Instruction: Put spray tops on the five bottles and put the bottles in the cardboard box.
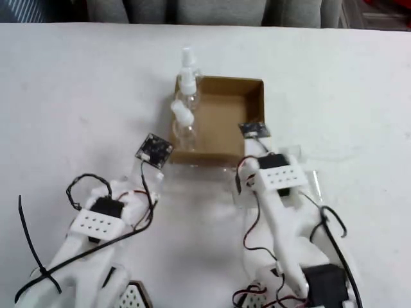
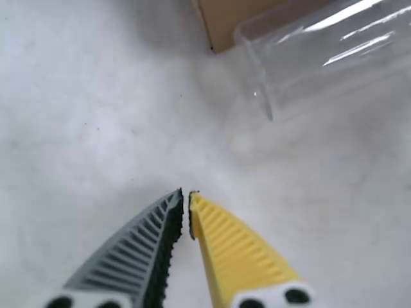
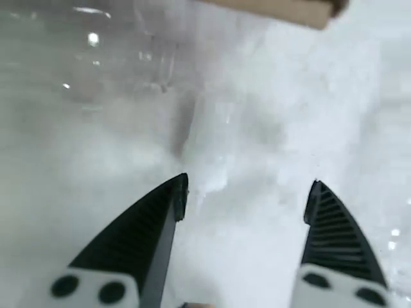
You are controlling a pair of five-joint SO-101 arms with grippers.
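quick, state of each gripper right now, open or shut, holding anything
Left grey-and-yellow gripper: shut, holding nothing.
Right black gripper: open, holding nothing.

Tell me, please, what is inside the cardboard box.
Three clear bottles with white spray tops stand along one side of the cardboard box; an arm covers one near corner.

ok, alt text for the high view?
Open brown cardboard box on a white table, clear plastic spray bottles with white tops clustered at its left edge. The white left robot arm and right arm sit at the near side, wrists just short of the box's front.
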